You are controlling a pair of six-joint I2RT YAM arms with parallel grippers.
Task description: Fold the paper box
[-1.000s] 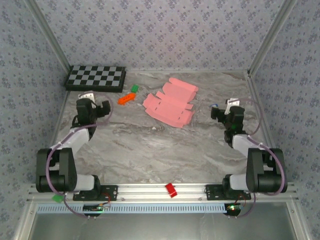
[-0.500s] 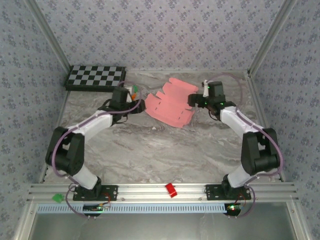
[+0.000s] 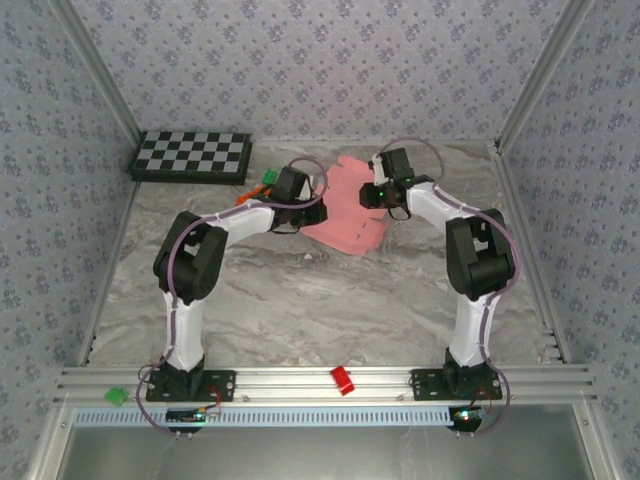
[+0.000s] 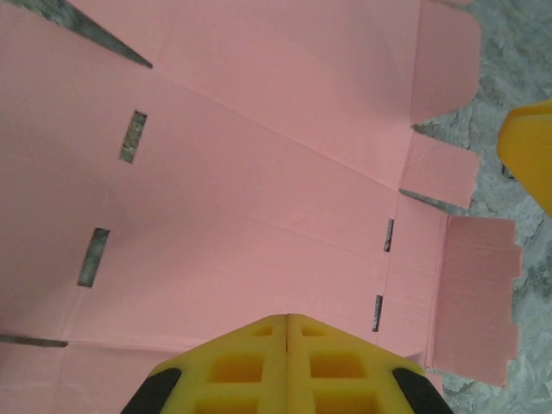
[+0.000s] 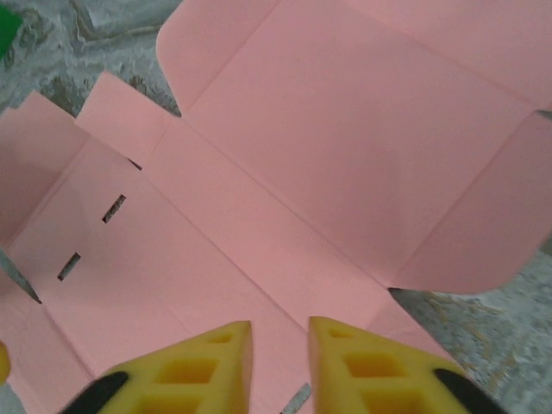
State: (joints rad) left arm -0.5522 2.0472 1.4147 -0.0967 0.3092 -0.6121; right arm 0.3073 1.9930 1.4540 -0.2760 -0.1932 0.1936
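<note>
The paper box is a flat pink die-cut sheet lying unfolded on the marble table, toward the back centre. My left gripper hovers over its left part. In the left wrist view the yellow fingers are pressed together, shut on nothing, just above the paper box. My right gripper is over the sheet's right part. In the right wrist view its gripper keeps a narrow gap with nothing in it, the paper box spread below.
A checkerboard lies at the back left. A green block and an orange block sit just left of the sheet, beside my left arm. A small red block rests on the front rail.
Both arms swung in from the table's sides and reached out over the pink sheet. The left fingers closed fully. The right fingers narrowed to a small gap.
</note>
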